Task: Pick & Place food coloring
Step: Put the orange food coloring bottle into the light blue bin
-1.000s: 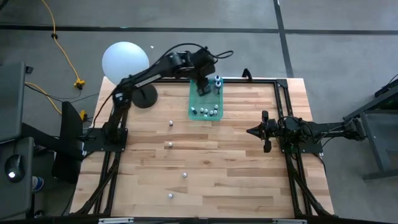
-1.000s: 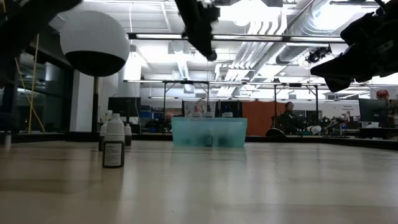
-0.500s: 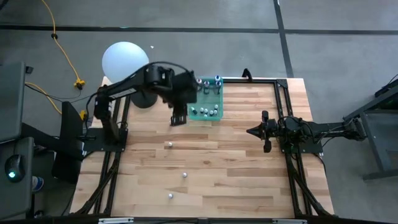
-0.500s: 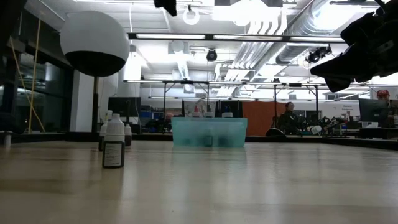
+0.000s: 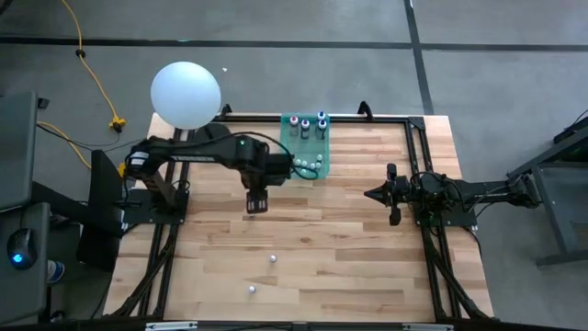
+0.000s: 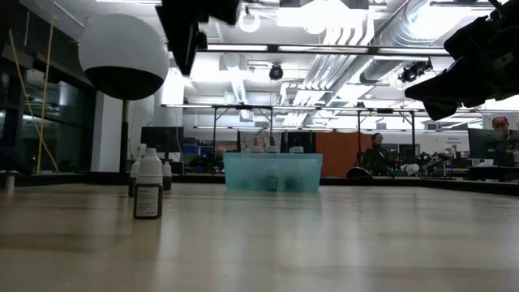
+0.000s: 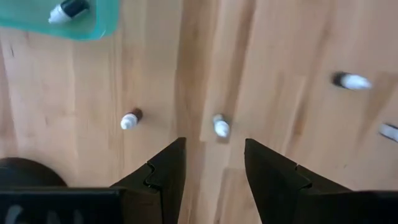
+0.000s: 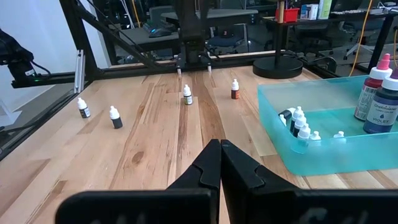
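Several tiny food coloring bottles stand loose on the wooden table: one white-capped bottle (image 7: 220, 126) just beyond my left fingertips, a brown one (image 7: 130, 119) beside it, and two more (image 5: 273, 257) (image 5: 251, 289) toward the near edge. More bottles stand in the teal tray (image 5: 304, 147), with larger blue and pink ones (image 8: 380, 93) at its far end. My left gripper (image 5: 254, 204) hangs open above the table, pointing down over the white-capped bottle (image 8: 187, 94), and touches nothing. My right gripper (image 8: 219, 148) is shut and empty at the table's right.
A large white ball (image 5: 186, 94) on a dark round foot stands at the far left corner. A black frame (image 5: 418, 129) runs along the table's edges. The closest bottle in the low view (image 6: 148, 185) stands upright at the left, with bare wood to its right.
My left gripper has swung from above the teal tray toward the table's left and near edge. It has sunk lower and tipped until it points straight down over the loose bottles. Its fingers have stayed open. No bottle has moved.
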Tool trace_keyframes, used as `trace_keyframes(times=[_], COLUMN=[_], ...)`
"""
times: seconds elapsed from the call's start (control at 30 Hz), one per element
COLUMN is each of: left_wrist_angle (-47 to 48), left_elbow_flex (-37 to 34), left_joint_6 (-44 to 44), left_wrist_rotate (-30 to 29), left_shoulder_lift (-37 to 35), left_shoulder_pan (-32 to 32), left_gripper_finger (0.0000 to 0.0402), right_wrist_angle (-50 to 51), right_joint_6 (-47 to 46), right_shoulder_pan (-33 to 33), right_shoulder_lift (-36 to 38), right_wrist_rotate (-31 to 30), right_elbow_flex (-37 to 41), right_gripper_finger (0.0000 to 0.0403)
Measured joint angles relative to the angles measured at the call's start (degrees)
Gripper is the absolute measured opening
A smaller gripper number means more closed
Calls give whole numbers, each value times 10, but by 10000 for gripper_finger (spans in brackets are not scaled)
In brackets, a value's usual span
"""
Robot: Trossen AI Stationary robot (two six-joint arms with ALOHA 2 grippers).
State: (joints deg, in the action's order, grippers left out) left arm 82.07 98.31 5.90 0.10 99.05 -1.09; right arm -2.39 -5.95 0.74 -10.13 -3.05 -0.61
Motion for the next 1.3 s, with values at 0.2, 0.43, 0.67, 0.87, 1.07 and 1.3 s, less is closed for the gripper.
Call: trace_keyframes(times=[0.2, 0.43, 0.67, 0.87, 1.07, 1.3], left_wrist_angle=[-115, -171, -181, -199, -236, -273], left_elbow_flex=[-125, -200, -236, -258, -288, -320], left_joint_6=[12, 76, 152, 155, 151, 149], left_wrist_rotate=[6, -29, -94, -95, -92, -93], left_shoulder_lift=[-18, -18, -18, -18, -18, -18], left_shoulder_pan=[-17, -58, -90, -104, -113, -121], left_gripper_finger=[154, 154, 154, 154, 154, 154], right_wrist_angle=[0, 0, 0, 0, 0, 0], right_joint_6=[0, 0, 0, 0, 0, 0], right_shoulder_pan=[0, 0, 0, 0, 0, 0], right_shoulder_lift=[0, 0, 0, 0, 0, 0], right_wrist_rotate=[0, 0, 0, 0, 0, 0], right_elbow_flex=[0, 0, 0, 0, 0, 0], right_gripper_finger=[0, 0, 0, 0, 0, 0])
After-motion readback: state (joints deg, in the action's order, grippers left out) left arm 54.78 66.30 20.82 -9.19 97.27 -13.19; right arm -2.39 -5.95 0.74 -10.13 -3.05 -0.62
